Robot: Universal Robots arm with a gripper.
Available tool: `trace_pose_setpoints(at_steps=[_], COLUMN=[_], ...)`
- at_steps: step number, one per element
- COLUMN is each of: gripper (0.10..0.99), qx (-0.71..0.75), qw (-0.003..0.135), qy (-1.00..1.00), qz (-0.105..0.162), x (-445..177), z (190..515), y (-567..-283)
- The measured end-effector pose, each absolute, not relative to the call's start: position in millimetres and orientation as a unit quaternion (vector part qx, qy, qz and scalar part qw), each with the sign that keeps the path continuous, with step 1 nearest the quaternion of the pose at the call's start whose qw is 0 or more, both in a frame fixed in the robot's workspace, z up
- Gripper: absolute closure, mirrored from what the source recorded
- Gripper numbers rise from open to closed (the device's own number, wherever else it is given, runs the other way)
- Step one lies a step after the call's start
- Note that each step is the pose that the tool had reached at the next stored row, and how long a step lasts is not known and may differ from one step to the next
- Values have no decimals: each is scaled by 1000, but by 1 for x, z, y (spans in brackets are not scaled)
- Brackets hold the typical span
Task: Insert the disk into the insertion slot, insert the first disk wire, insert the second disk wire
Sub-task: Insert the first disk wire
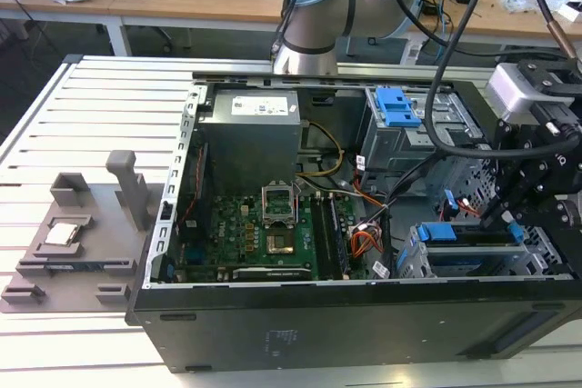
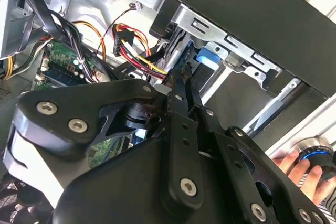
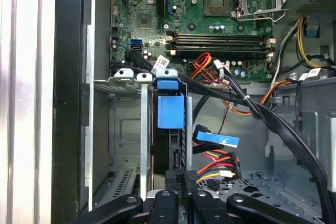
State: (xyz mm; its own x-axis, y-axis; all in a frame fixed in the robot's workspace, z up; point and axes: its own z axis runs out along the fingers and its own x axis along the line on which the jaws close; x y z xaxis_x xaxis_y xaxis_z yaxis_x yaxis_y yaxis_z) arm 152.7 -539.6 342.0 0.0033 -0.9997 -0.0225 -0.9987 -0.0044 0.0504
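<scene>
One arm [image 1: 320, 6] tilted down into case beside disk [image 3: 170, 111]; pincer [image 2: 184, 72] nearly closed, apparently gripping something.

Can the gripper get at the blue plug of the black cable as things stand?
Probably yes: the blue plug lies uncovered just ahead of the gripper, beside the disk, though the red-orange wires crowd it.
</scene>
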Motion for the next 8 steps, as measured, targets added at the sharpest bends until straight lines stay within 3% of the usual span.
trace_pose_setpoints(at_steps=[8], gripper=[918], qx=[709], qw=[10], qy=[-704], qz=[-26], x=[155], z=[341], y=[-540])
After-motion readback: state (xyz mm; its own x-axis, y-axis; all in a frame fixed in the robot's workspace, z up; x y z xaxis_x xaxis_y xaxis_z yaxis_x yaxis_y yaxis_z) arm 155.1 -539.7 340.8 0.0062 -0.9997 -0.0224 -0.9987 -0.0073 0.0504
